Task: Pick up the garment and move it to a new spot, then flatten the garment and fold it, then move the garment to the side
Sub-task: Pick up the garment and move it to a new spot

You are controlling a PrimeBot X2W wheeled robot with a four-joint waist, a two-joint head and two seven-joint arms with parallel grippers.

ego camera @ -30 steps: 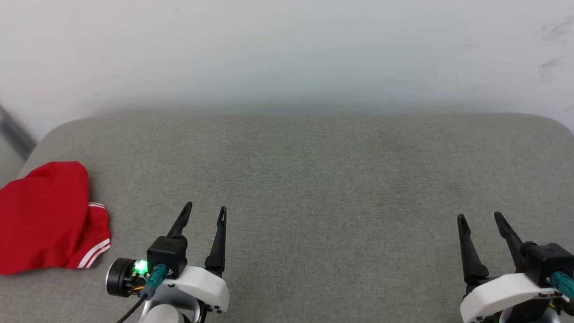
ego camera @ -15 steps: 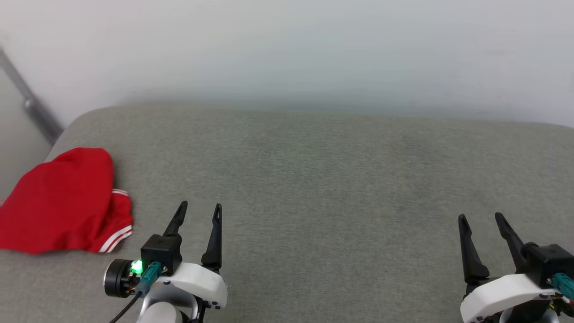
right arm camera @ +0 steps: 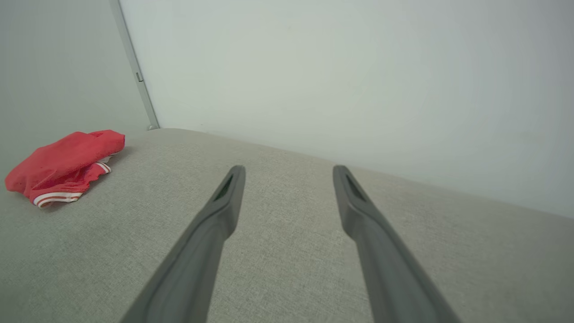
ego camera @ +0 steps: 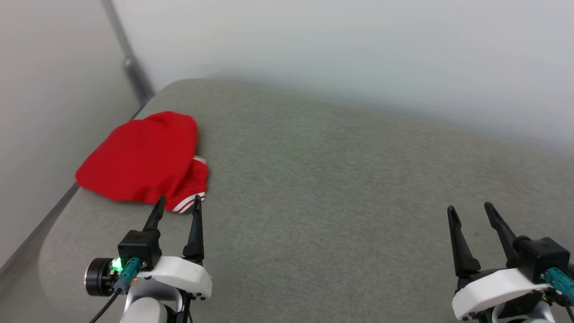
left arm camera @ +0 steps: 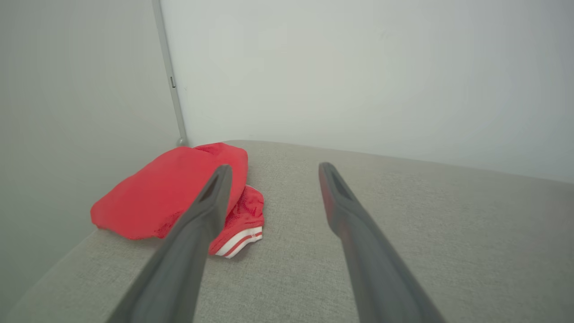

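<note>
A pale wall [ego camera: 314,45] rises behind a wide grey fabric cushion [ego camera: 336,179]. The garment [ego camera: 139,161], a bunched red heap with red-and-white striped trim showing at its near edge, lies at the cushion's far left corner. The left claw [ego camera: 178,202] hovers just short of that trim with its fingers apart and empty, and the right claw [ego camera: 468,208] is well off to the right, also spread and empty.

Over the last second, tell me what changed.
The head view swung left, bringing the garment toward the middle; it has not moved on the cushion. The left gripper came closer to its striped hem. Both it and the right gripper stayed open, holding nothing.
</note>
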